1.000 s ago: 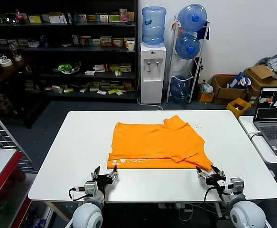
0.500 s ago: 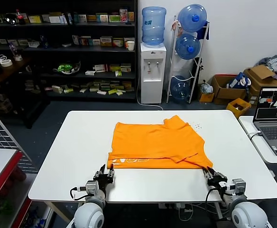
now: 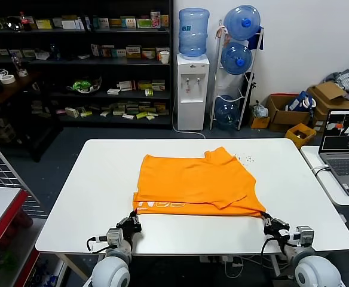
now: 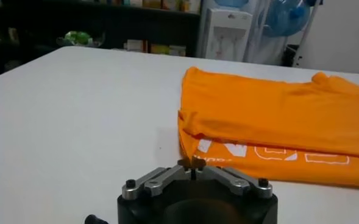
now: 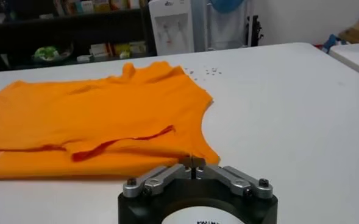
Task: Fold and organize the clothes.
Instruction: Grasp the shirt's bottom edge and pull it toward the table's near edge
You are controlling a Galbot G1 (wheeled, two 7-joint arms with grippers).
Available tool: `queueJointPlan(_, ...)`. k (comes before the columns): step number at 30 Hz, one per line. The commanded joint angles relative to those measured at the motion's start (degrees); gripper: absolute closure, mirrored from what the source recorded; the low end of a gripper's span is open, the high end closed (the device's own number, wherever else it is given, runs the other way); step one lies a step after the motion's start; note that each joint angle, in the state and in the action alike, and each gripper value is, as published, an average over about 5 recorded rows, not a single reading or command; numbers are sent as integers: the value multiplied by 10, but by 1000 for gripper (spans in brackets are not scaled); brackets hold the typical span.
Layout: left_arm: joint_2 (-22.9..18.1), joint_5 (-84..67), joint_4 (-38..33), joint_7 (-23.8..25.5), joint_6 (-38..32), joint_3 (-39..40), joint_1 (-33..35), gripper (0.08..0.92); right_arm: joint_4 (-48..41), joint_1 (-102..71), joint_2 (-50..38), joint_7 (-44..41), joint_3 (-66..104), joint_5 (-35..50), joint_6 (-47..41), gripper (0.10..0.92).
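Observation:
The clothes are one orange T-shirt (image 3: 195,182), lying folded flat on the white table (image 3: 97,191), with white lettering (image 3: 162,205) along its near strip. My left gripper (image 3: 132,222) is shut on the shirt's near left corner; in the left wrist view its tips (image 4: 191,163) pinch the edge of the orange shirt (image 4: 277,122). My right gripper (image 3: 267,220) is shut on the near right corner. In the right wrist view the right gripper (image 5: 192,161) has its tips closed on the corner of the shirt (image 5: 94,115).
A laptop (image 3: 348,149) sits on a side table to the right. Small specks (image 3: 246,158) lie on the table beyond the shirt. A red-edged table (image 3: 1,209) stands at the left. Shelves and a water dispenser (image 3: 192,89) are far behind.
Both grippers went from open to shut on the shirt's near corners. The shirt's near edge has shifted slightly toward me and to the left.

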Motion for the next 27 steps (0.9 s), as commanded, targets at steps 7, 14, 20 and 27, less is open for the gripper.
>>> queueJointPlan(7, 103, -75, -178, -30, 19, -15, 116, 907, 149, -160, -23, 79, 38, 74, -97, 901)
queueJointPlan(14, 107, -72, -203, -37, 19, -13, 171, 907, 172, -202, -20, 92, 49, 61, -106, 901)
queueJointPlan(20, 105, -71, -220, -42, 25, -16, 192, 905, 176, -197, -17, 85, 60, 25, -98, 836)
queueJointPlan(27, 114, -72, -233, -43, 24, -31, 175, 751, 186, -153, -37, 67, 73, -2, -78, 637)
